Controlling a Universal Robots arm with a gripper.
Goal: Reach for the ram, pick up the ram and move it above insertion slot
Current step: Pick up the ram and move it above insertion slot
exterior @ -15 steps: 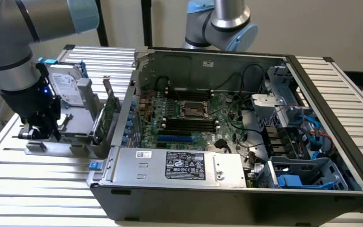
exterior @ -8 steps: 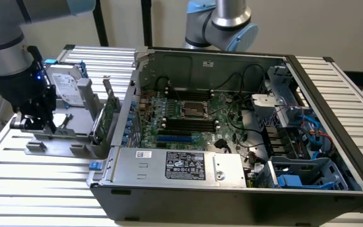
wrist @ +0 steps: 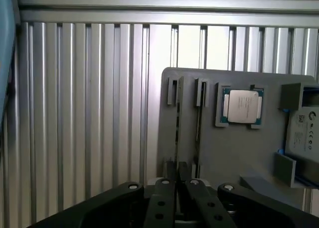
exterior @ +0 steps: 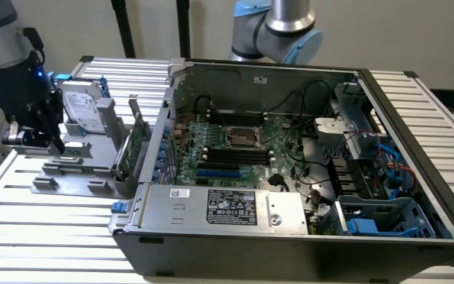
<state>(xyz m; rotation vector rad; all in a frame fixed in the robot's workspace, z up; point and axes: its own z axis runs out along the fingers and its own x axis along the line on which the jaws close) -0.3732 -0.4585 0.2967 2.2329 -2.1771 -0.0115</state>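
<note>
Looking past the open computer case, I see the gray fixture at its nine o'clock. There the gripper has its fingers pinched on the edge-on ram. I judge it grasped and lifted but not yet carried over the slot.

Matt black tool, ribbed metal table

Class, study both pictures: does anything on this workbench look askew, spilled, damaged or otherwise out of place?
Nothing stands out. The hard drive and expansion card stand in the gray fixture, the processor sits square in its holder, and the open computer case lies flat on the table with nothing spilled.
</note>
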